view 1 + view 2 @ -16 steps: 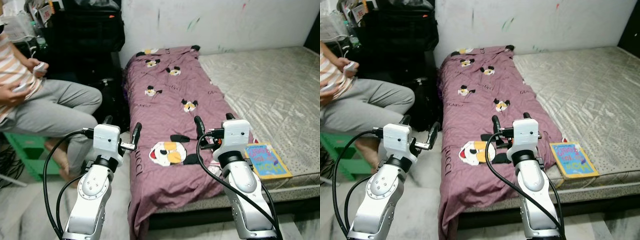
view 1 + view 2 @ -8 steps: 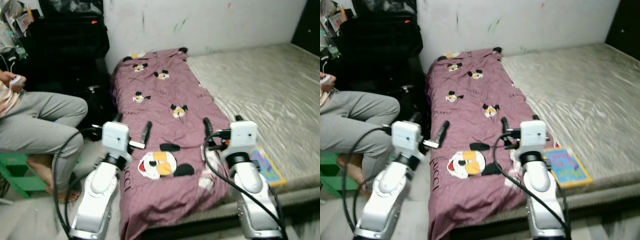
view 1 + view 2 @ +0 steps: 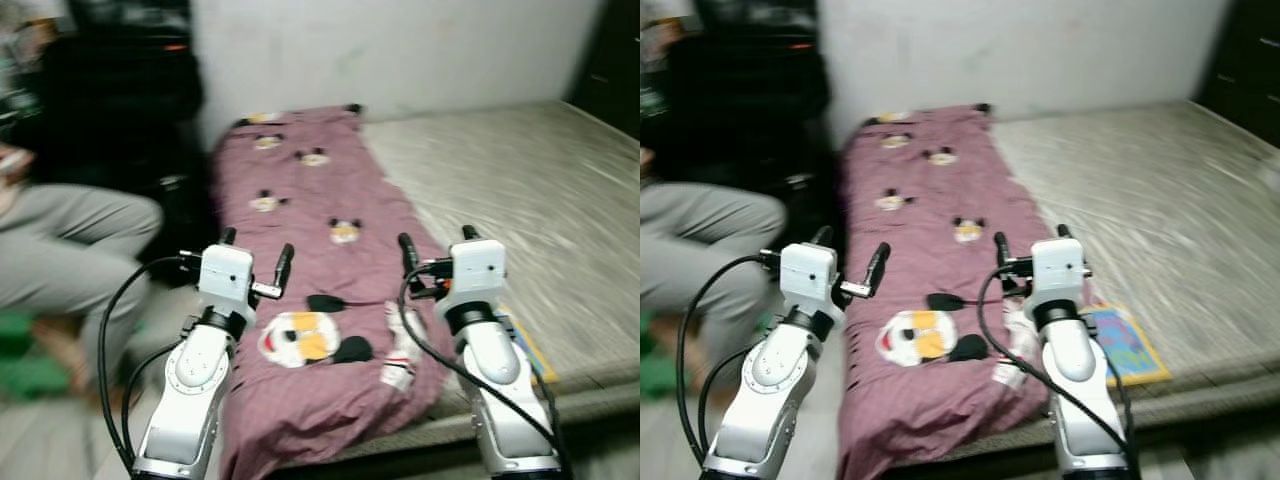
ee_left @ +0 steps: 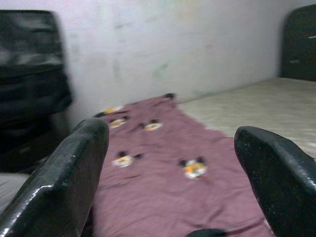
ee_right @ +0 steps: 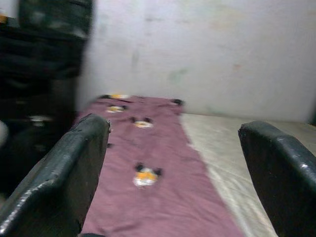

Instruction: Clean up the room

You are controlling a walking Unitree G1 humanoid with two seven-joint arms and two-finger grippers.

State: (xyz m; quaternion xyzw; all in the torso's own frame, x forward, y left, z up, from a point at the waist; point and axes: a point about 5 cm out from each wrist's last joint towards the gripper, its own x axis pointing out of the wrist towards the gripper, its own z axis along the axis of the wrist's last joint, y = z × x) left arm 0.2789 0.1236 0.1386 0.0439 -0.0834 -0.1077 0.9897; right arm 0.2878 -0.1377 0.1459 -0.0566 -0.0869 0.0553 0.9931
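Blanket [image 3: 320, 260] drapes the bed's [image 3: 560, 200] left-centre; we hold left tool [image 3: 254, 262] and right tool [image 3: 434, 256] wide open, empty, ready above it.

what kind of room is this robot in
Most likely a bedroom in a home. A bare grey mattress lies low against a white wall, with a purple cartoon-print blanket spread along one side and a colourful picture book near its edge. A person in grey trousers sits beside it.

Blanket [image 3: 310, 210]: matt purple cloth, printed. Mattress [image 3: 500, 180]: quilted beige fabric. Left hand fingers [image 4: 59, 182]: glossy black plastic.
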